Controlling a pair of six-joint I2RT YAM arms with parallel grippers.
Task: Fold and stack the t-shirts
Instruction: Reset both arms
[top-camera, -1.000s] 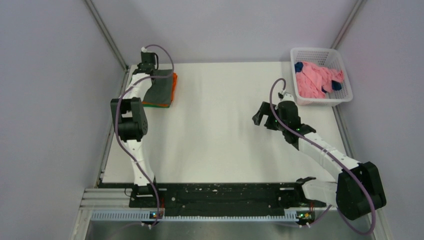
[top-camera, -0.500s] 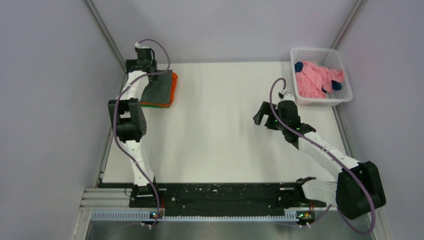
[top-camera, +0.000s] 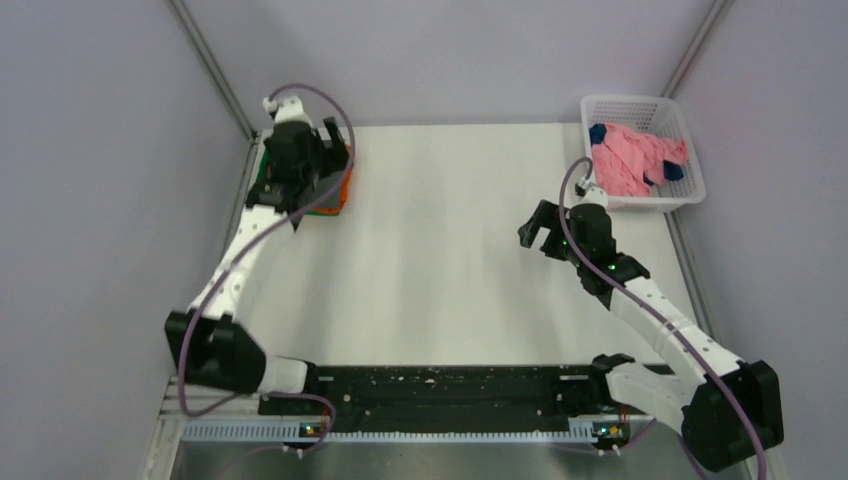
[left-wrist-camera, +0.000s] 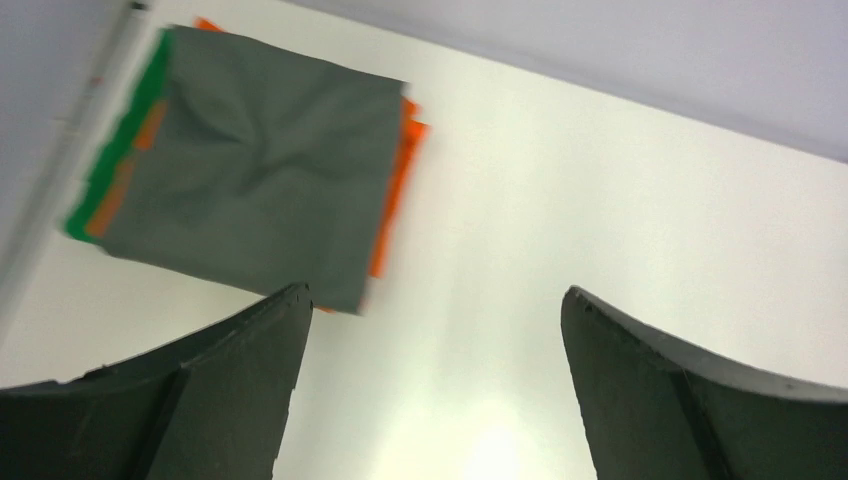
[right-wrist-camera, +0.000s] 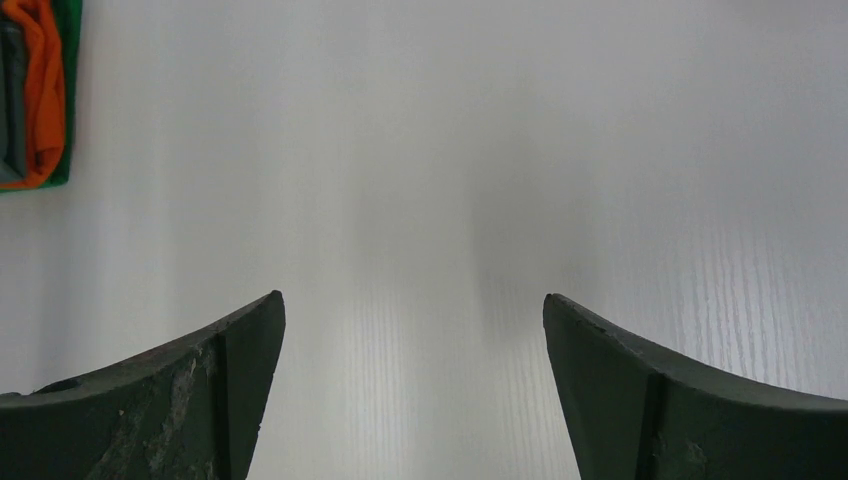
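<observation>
From above, a white lattice basket (top-camera: 632, 101) stands at the far right corner of the worktop (top-camera: 450, 260). It holds a crumpled pink shirt (top-camera: 630, 160) with bits of a navy shirt (top-camera: 598, 132) showing at its left and right ends. At the far left corner lies a stack (top-camera: 346, 183) of folded shirts. The left gripper (top-camera: 325, 140) hangs over it and hides most of it. The right gripper (top-camera: 533, 225) hovers over bare worktop near the basket, fingers apart and holding nothing.

In the left wrist view, the left gripper's fingers (left-wrist-camera: 240, 390) stand wide apart with nothing between them. Beyond them, the olive-grey shirt (left-wrist-camera: 255, 200) is the top of the stack. An orange shirt (left-wrist-camera: 397, 190) peeks out along one edge and a green shirt (left-wrist-camera: 120, 150) along the opposite one.

In the right wrist view, the fingers (right-wrist-camera: 200, 400) are spread wide over plain white worktop. The stack sits far off in the upper left corner of the view, showing orange and green edges.
</observation>
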